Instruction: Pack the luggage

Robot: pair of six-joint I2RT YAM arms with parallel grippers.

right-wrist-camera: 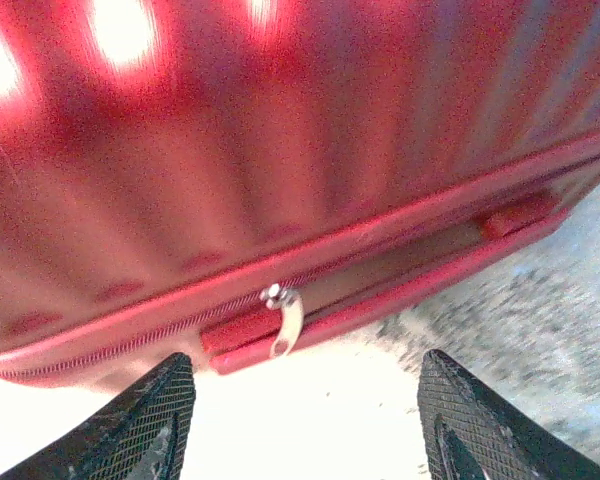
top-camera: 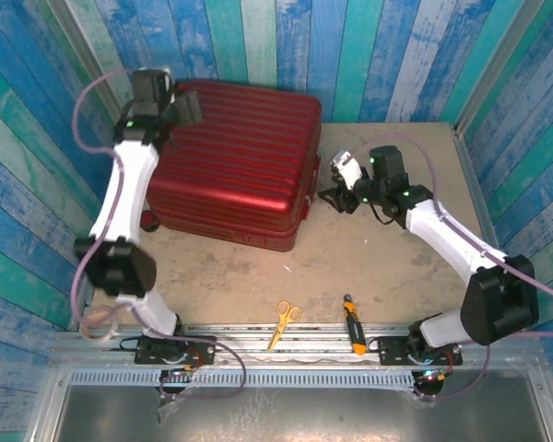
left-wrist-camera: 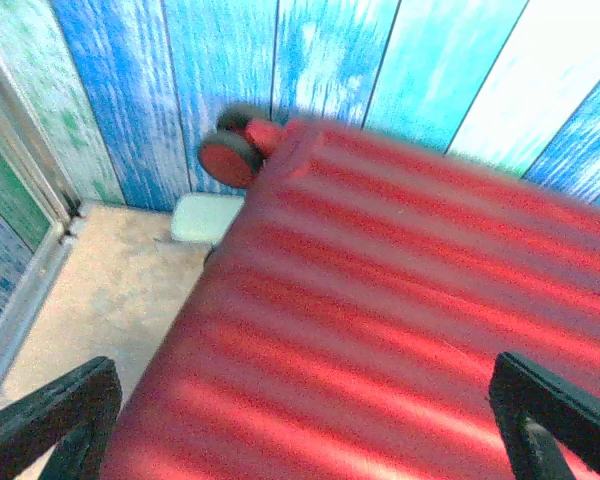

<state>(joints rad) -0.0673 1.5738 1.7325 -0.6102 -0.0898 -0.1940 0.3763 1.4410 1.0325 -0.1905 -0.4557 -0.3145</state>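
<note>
The luggage point(top-camera: 240, 166) is a dark-red ribbed hard-shell suitcase lying flat and closed at the back of the table. My left gripper point(top-camera: 180, 106) hovers over its far-left corner. In the left wrist view the left gripper point(left-wrist-camera: 305, 400) is open wide above the luggage point(left-wrist-camera: 380, 300), and a black-red wheel point(left-wrist-camera: 230, 155) shows at the corner. My right gripper point(top-camera: 336, 189) sits just off the suitcase's right side. In the right wrist view the right gripper point(right-wrist-camera: 305, 400) stands open with nothing between the fingers. It faces the luggage point(right-wrist-camera: 280, 150) and a silver zipper pull point(right-wrist-camera: 285, 320) on the seam.
Yellow-handled scissors point(top-camera: 284, 320) and an orange-and-black utility knife lie near the front edge between the arm bases. A pale green-white object point(left-wrist-camera: 205, 215) sits on the table against the wall beside the suitcase. Blue plank walls close in the back and sides.
</note>
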